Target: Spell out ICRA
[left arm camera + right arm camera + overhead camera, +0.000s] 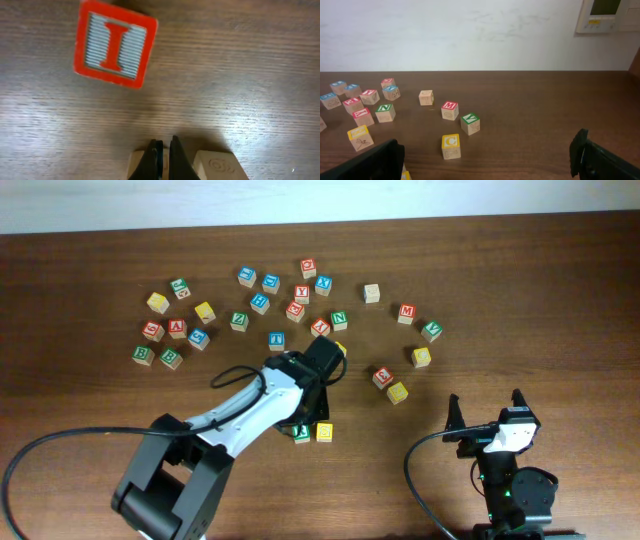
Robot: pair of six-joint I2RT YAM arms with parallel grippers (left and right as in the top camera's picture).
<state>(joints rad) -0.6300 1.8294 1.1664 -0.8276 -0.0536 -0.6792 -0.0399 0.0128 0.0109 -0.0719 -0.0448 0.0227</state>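
Red-bordered I block point(114, 47) lies free on the table point(250, 75), seemingly starting the word; left fingers point(179, 160) pinched shut, empty; right fingers point(372, 162) spread wide, waiting.

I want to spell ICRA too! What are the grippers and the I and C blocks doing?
red I block: on the table, letter up, not held
yellow C block: on the table, not held
left gripper: shut, apart from the red I block
right gripper: open, holding nothing
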